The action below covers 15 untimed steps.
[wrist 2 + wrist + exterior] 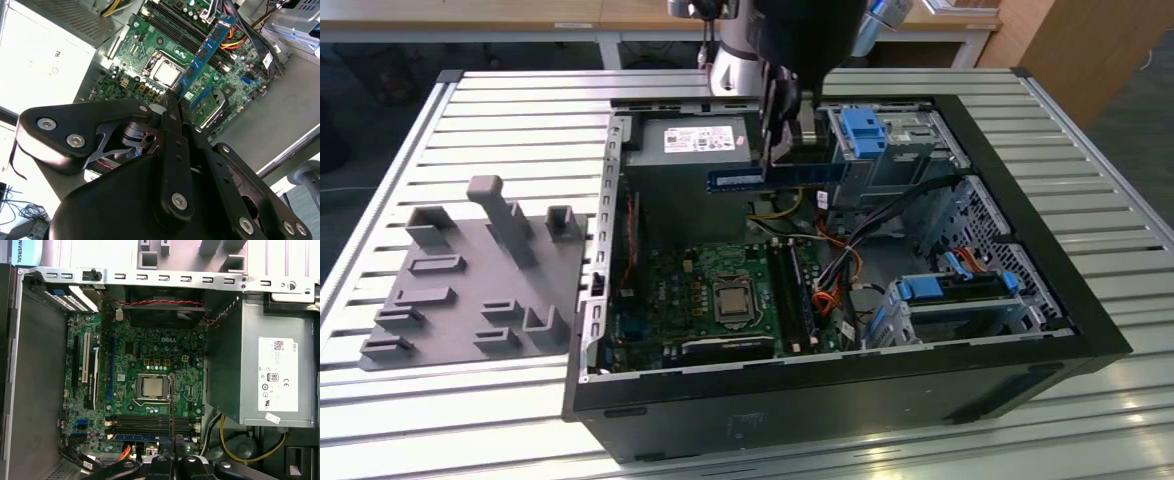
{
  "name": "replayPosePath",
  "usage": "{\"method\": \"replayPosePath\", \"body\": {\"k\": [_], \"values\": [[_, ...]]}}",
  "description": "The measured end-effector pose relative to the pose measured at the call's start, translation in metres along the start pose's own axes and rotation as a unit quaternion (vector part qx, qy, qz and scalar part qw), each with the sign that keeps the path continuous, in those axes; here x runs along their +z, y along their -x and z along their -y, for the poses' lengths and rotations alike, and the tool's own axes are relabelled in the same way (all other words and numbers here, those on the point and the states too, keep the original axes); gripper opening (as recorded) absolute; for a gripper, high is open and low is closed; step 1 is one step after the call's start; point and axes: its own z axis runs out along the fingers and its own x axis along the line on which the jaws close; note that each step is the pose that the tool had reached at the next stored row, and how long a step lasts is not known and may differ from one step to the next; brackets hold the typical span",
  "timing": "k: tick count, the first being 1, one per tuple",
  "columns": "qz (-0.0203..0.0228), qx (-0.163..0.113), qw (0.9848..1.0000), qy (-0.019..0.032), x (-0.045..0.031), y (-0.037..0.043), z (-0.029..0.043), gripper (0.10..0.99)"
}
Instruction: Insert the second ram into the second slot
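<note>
My gripper (pixel 790 150) hangs over the back of the open computer case (pixel 1041 300), shut on the second ram (pixel 767 177). This is a thin blue stick, held level and well above the motherboard (pixel 707 290). In the second wrist view the ram (pixel 205 55) sticks out from between the black fingers (pixel 172 115) of the gripper (pixel 176 100), over the board. In the first wrist view it shows edge-on as a thin dark line (pixel 171 410) crossing the dark memory slots (pixel 150 422). The slots (pixel 790 290) lie beside the processor socket (pixel 727 300).
A silver power supply (pixel 694 140) sits in the case near the gripper. Light-blue drive-bay tabs (pixel 861 130) and loose cables (pixel 834 270) crowd the exterior view's right side of the case. A grey fixture plate (pixel 467 280) lies on the slatted table at that view's left.
</note>
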Motion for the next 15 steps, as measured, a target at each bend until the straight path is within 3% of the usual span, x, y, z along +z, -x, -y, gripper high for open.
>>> {"method": "replayPosePath", "body": {"k": [6,15], "values": [[-0.0004,0.005,1.0,-0.0001,0.0,-0.0021,0.0,0.137],[-0.0009,0.049,0.9988,-0.0005,0.0001,-0.0021,0.0,0.137]]}}
